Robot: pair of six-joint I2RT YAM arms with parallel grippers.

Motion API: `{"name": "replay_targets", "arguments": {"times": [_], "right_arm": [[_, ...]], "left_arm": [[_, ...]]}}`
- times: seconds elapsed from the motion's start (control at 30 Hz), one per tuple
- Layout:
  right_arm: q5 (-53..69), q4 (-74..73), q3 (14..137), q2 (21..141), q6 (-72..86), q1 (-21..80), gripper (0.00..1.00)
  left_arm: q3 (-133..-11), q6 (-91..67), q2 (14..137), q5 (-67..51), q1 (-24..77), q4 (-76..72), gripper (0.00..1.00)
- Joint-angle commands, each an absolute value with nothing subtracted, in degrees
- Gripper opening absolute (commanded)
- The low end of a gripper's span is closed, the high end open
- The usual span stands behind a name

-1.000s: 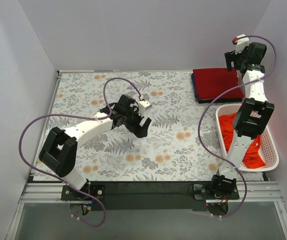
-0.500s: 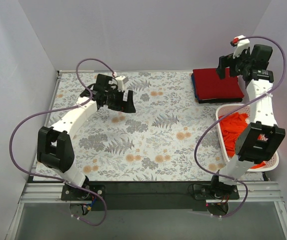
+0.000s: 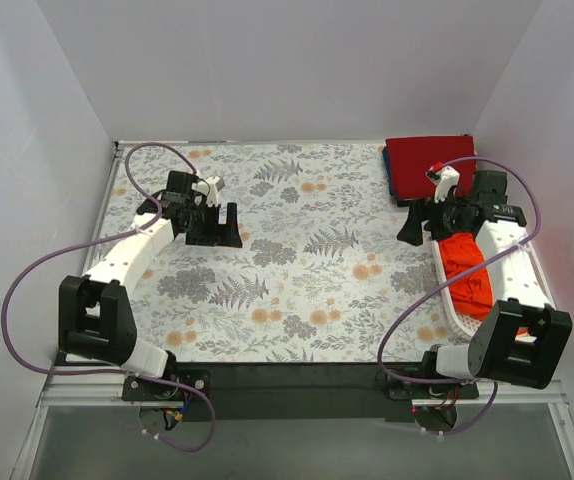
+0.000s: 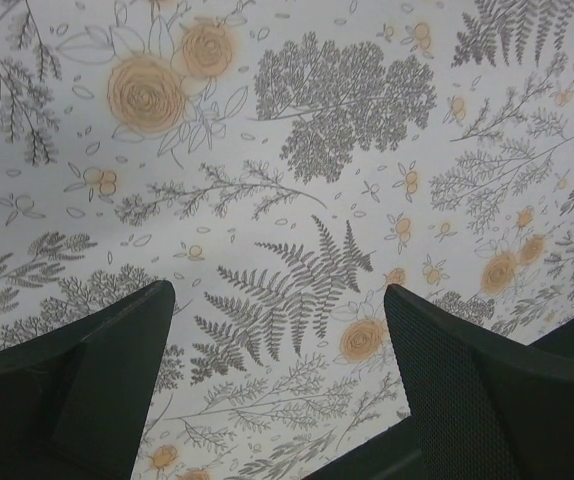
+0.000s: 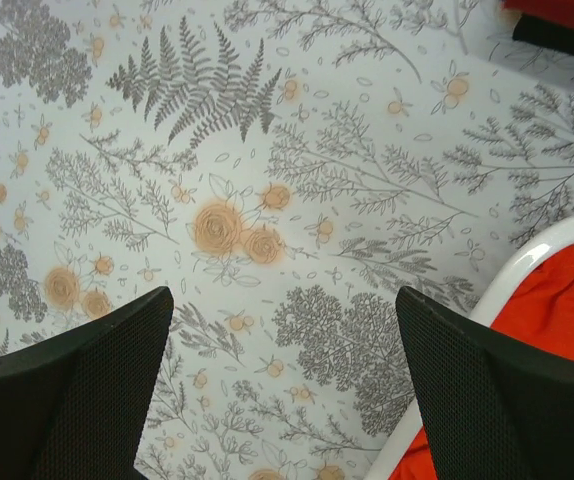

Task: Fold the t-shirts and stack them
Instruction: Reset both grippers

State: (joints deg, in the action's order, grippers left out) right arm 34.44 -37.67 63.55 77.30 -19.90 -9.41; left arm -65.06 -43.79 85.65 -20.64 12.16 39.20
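Left gripper (image 3: 214, 230) hung over the flowered cloth (image 3: 317, 250) in the overhead view, its jaws spread with nothing between them, well apart from every shirt. I saw the right gripper (image 3: 414, 226) spread just as wide and also empty. It was just beside the white basket (image 3: 445, 295), with the orange-red shirt (image 3: 464, 262) inside that, to the gripper's right. Just beyond it sat the folded dark red shirt (image 3: 429, 160), on a navy shirt (image 3: 391, 186) that showed only as an edge.

From the left wrist, the left gripper (image 4: 277, 295) had its fingers set wide over the flowered cloth (image 4: 347, 120).

From the right wrist, the right gripper (image 5: 284, 295) stood open above the flowered cloth (image 5: 217, 150). The white basket (image 5: 527, 250) and orange-red shirt (image 5: 557, 310) were close by its right finger, and a sliver of the dark red shirt (image 5: 567, 8) lay ahead at the far corner.
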Motion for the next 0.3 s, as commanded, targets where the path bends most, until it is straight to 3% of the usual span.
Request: {"name": "replay_targets", "arguments": {"times": [0.0,0.27], "right_arm": [[32.71,-38.41,60.83,72.17,-22.58,-7.91,0.98],[30.58,-38.23,57.48,67.85,-22.24,-5.89,0.98]], "left_arm": [[-62.85,-43.07,80.34,-19.43,10.90,39.99,0.86],[-60.29,-44.55,75.77,-19.87,8.00,39.64,0.86]]}}
